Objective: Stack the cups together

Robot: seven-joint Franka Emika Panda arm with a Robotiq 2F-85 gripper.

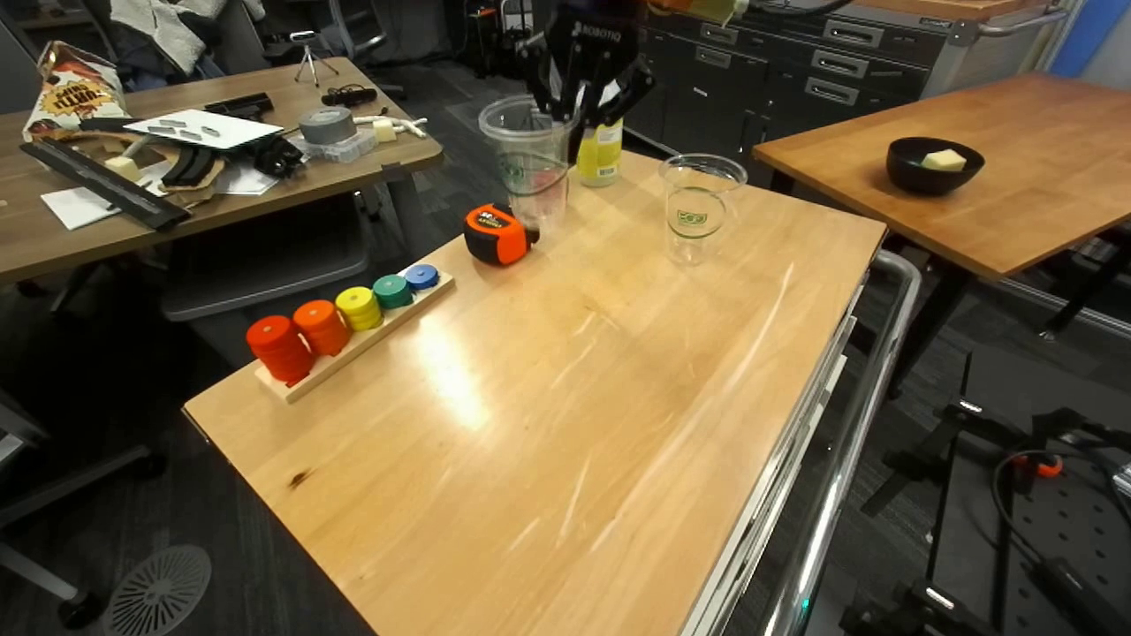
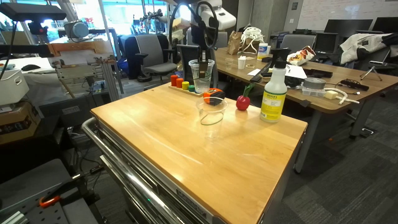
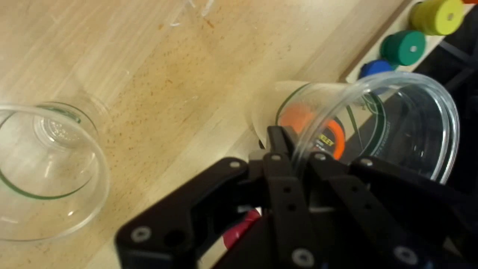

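A clear cup with a green band stands upright alone on the wooden tabletop (image 1: 565,424); this lone cup (image 1: 694,216) also shows in an exterior view (image 2: 211,116) and at the left of the wrist view (image 3: 48,179). My gripper (image 1: 576,128) is shut on the wall near the rim of clear cups (image 1: 530,177), with fingertips also seen in the wrist view (image 3: 285,140). The held cups (image 2: 199,84) show a doubled rim and doubled green bands, like two nested cups (image 3: 407,145). I cannot tell whether their base touches the table.
An orange-black tape measure (image 1: 499,234) sits beside the held cups. A board of coloured rings (image 1: 375,337) lies along the table edge. A red radish-like toy (image 2: 242,102) and a yellow-labelled spray bottle (image 2: 273,98) stand near that edge. A metal handle (image 1: 848,477) runs along the cart's side.
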